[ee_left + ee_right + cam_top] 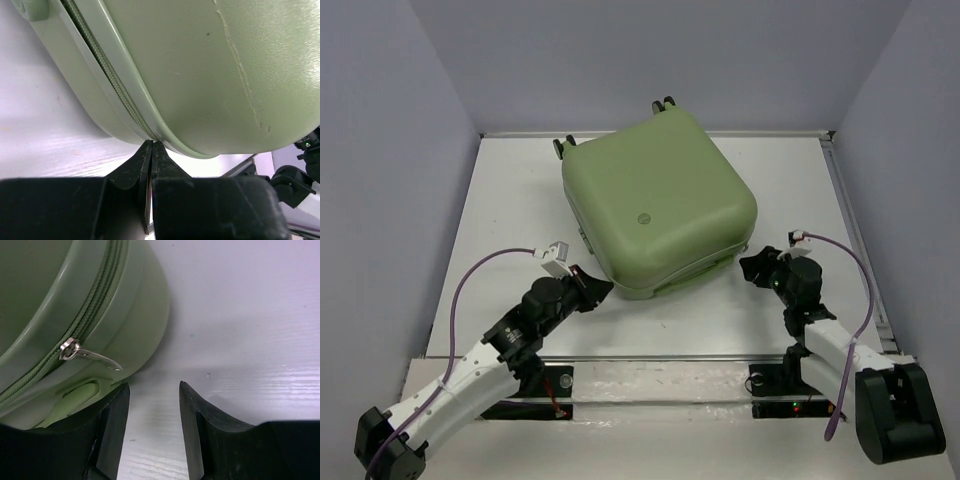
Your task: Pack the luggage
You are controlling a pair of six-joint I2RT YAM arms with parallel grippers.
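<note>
Top external view has the luggage [655, 205] lying closed and flat on the counter [520, 200], wheels toward the far wall and one arm at each near corner. The left fingers [603, 289] are pressed together with nothing visible between them, their tips touching the zipper seam [112, 87] under the curve of the shell. The right fingers [752, 265] stand partly apart and hold nothing.

The main risk, as I judge it, is on the right. The zipper pull [90, 356] hangs to the left of the gap, above the left tip and not between the two. Closing from here would catch only air or scrape the shell. The tab is thin and shiny, so a shallow pinch could slip off as soon as it is pulled.

A second risk is the case itself. It rests loose on a smooth counter, so a tug along the zipper could slide or turn it. The closed left tips only touch the seam, which makes a weak brace. They could also skid along the rounded edge. Whether the zipper is fully run I cannot tell.
</note>
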